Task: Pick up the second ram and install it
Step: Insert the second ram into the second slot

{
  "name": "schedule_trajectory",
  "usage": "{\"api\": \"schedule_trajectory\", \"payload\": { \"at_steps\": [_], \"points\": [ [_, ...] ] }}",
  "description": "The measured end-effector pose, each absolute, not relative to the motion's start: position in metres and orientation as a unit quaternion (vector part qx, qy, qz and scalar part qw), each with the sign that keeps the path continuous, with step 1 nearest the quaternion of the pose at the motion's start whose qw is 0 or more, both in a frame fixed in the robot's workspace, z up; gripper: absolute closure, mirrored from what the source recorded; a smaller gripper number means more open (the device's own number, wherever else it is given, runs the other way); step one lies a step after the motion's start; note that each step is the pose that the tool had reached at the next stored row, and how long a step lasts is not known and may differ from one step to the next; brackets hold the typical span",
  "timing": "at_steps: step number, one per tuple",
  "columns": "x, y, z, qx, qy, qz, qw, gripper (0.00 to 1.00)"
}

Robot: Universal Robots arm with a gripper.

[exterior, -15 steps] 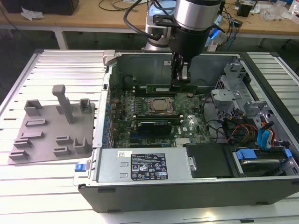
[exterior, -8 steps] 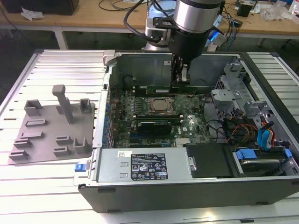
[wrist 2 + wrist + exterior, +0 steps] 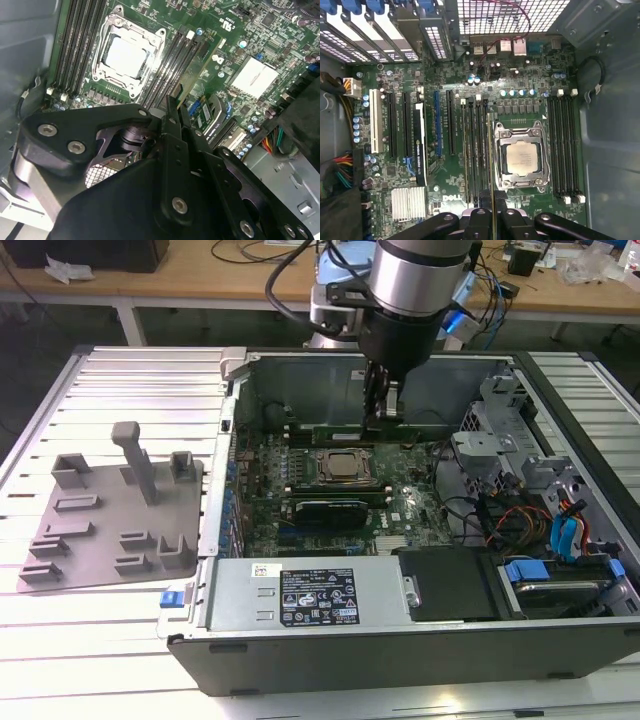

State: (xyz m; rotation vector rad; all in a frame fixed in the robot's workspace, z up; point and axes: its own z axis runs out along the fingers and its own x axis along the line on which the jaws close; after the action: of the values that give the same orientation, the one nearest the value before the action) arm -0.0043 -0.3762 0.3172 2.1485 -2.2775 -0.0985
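1. First wrist view: looking down on the motherboard [image 3: 520, 85] inside the case. Pinching the second ram [image 3: 490, 150] with the pincer [image 3: 492, 206], one finger pressed against each flat face. Seen edge-on as a thin yellow-green line. Lined up along the bank of black slots [image 3: 472, 150], on the side of that bank nearest the CPU socket [image 3: 522, 157]. Cannot tell whether seated in a slot or just above it. Past the socket, another slot bank [image 3: 563, 145] with white end latches. On the far side of the board, long expansion slots [image 3: 395, 125] and a finned silver heatsink [image 3: 409, 204].
2. Second wrist view: same grip, seen at a slant from behind the black linkage. Pincer [image 3: 176, 106] clamped on the ram [image 3: 192, 75], a narrow green-brown strip reaching out from the tips. Parallel to the slots [image 3: 170, 62] just beside the socket [image 3: 127, 55]. Second bank [image 3: 75, 45] on the socket's other side. Silver heatsink [image 3: 255, 75] farther off.
3. Exterior view: arm reaching down into the open computer case [image 3: 400, 650] on the slatted worktop [image 3: 120, 640]. Pincer [image 3: 382, 415] low inside the case, just behind the socket [image 3: 345, 467]. Ram visible as a long green strip at the tips. Black-shrouded card [image 3: 322, 510] in front of the socket. Grey fixture plate [image 3: 100, 530] on the worktop, toward the exterior view's left, well apart from the pincer.
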Motion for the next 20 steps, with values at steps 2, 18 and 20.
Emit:
{"api": "schedule_trajectory", "payload": {
  "at_steps": [2,18,20],
  "points": [
    [-0.004,-0.376,0.316,0.686,-0.727,-0.031,0.005,0.89],
    [-0.006,-0.376,0.297,0.686,-0.727,-0.031,0.005,0.89],
    [-0.006,-0.376,0.296,0.686,-0.727,-0.031,0.005,0.89]
  ]
}}
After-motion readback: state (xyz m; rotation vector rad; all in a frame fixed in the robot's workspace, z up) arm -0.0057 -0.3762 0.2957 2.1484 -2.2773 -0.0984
